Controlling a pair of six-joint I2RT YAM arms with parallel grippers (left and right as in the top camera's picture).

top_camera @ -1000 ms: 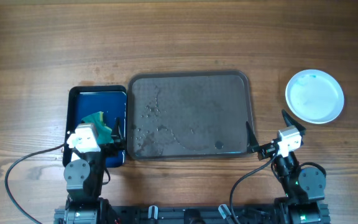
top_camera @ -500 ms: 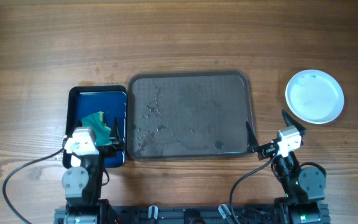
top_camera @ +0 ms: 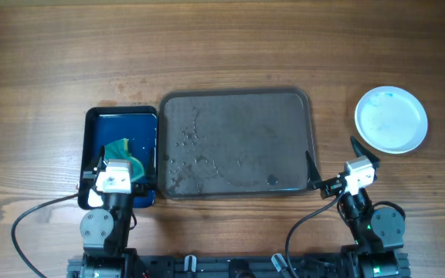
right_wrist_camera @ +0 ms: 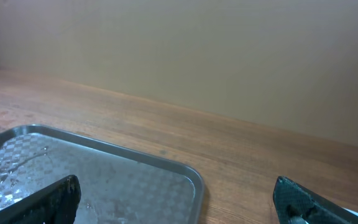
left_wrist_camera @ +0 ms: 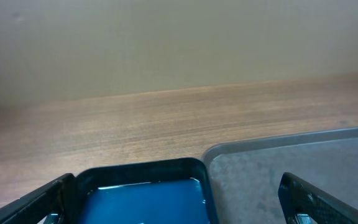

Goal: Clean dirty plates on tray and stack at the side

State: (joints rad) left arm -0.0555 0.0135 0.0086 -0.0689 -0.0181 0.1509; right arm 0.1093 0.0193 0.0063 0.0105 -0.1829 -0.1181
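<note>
One plate, that's all we see: it sits by the table's right edge, farther out and rightward of our right gripper [top_camera: 331, 150], the nearer arm, its jaws spread and empty. Our left gripper [top_camera: 120, 157], also released, hovers over the blue tray [top_camera: 122, 111]. We find the grey tray [top_camera: 238, 100] bare of plates, so the job looks finished.

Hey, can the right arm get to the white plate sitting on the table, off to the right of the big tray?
Probably yes. The right gripper is open and empty. Only bare table lies between it and the plate, which sits in the open on that arm's side.
</note>
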